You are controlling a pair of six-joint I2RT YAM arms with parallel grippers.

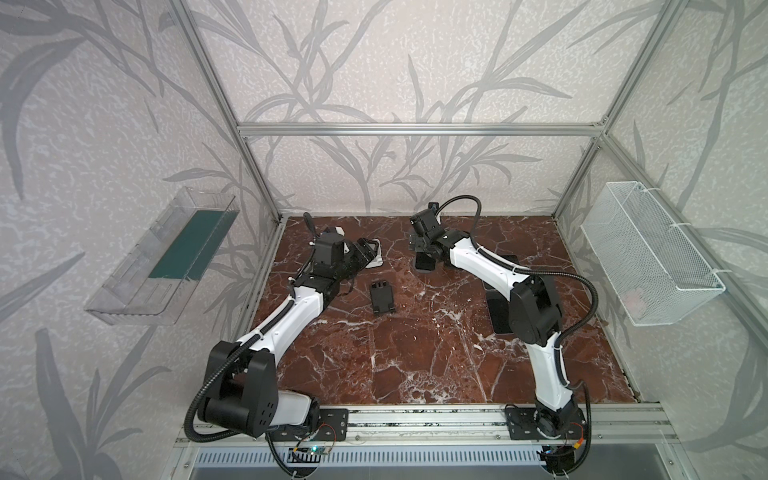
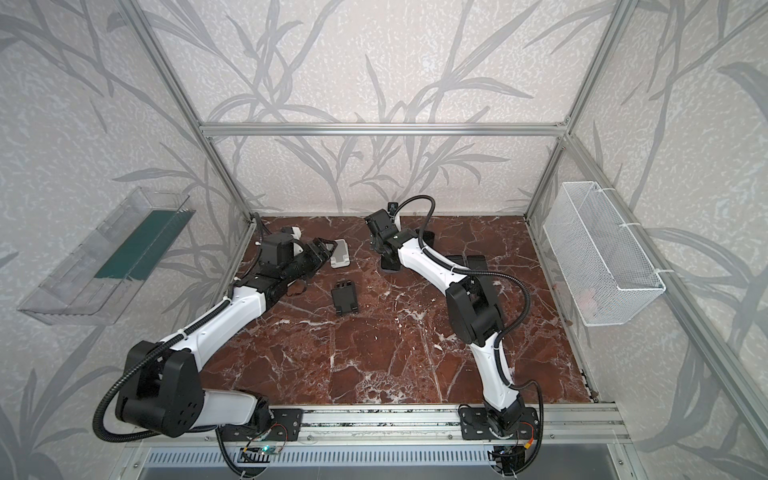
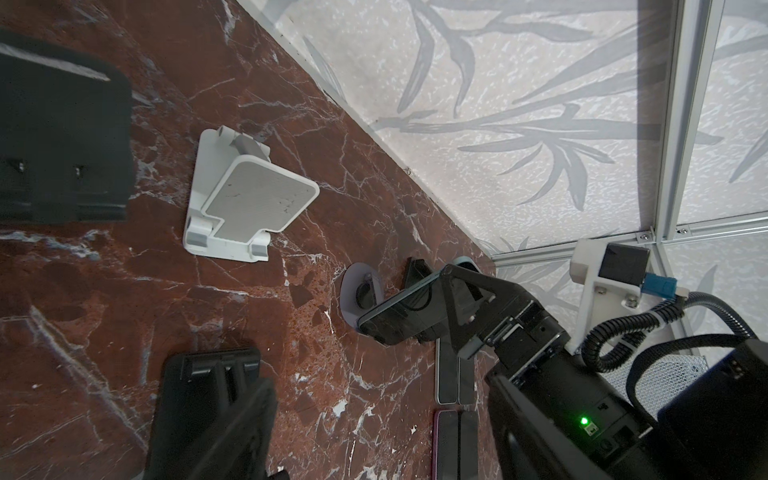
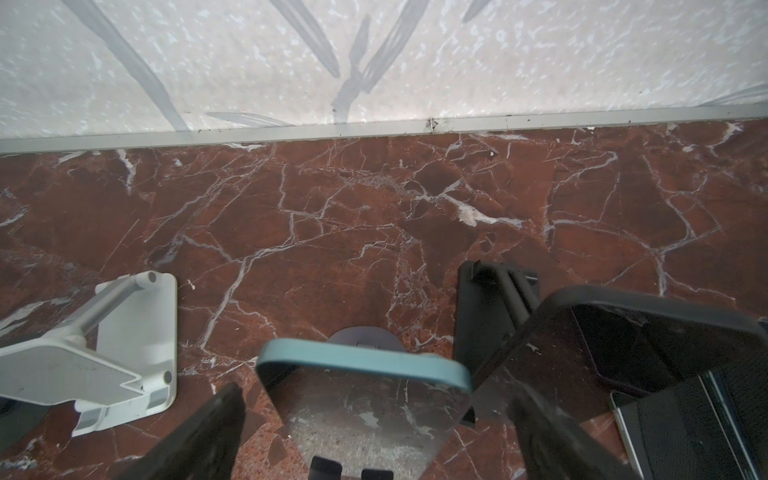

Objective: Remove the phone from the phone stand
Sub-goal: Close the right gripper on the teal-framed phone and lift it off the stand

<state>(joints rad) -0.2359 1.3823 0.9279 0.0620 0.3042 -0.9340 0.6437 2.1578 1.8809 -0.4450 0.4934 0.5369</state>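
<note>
Right pincer [image 4: 374,392]: black jaws stood wide apart, straddling the phone [image 4: 365,358], not clamped on it. Phone was a flat rectangle with rounded corners, teal case and glossy dark screen. It leaned on the phone stand [image 4: 365,336], which had a round grey base, at the rear of the tabletop [image 4: 374,208]. Its long axis sloped upward, top edge nearest the back wall [image 4: 374,62]. Left pincer [image 2: 321,250]: jaws parted, holding nothing, beside a white plastic stand [image 2: 338,258]. Tabletop was red-brown marble, white-veined.

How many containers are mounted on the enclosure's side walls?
2: a clear plastic bin on the left wall, a white mesh basket on the right wall. None seems hidden.
</note>
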